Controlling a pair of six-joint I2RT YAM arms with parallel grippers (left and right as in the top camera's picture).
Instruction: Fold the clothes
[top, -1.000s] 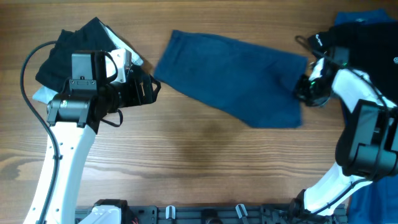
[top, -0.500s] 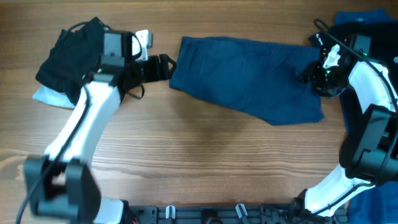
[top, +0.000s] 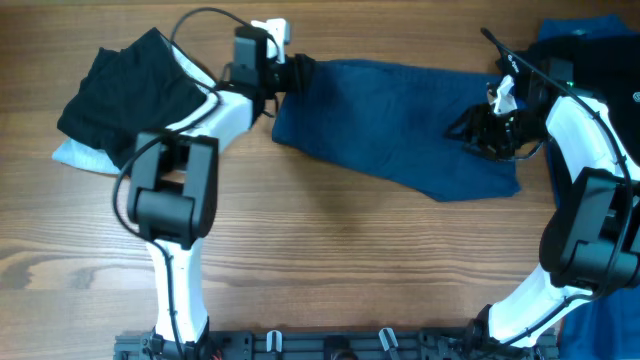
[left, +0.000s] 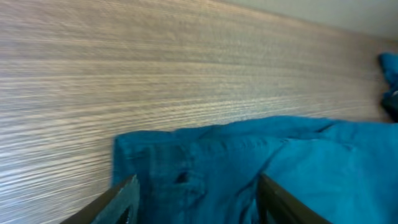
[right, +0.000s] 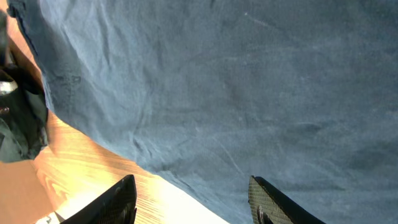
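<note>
The dark blue shorts (top: 400, 120) lie flat toward twelve o'clock on the table (top: 320, 250). They are already folded in half lengthwise, so I judge only the rest of the folding is left to do. The left gripper (top: 300, 72) sits at their ten o'clock corner, fingers apart astride the edge. The right gripper (top: 478, 130) hangs over their three o'clock end, fingers likewise apart, nothing clamped. Whether any pad touches cloth is unclear: both wrist views cut the fingers off. A black bundle (top: 125, 95) lies at nine o'clock.

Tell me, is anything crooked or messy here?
The blue shorts lie slanted across the table, folded in half lengthwise and a bit wrinkled. A black bundle at the far left has white lining poking out.
</note>
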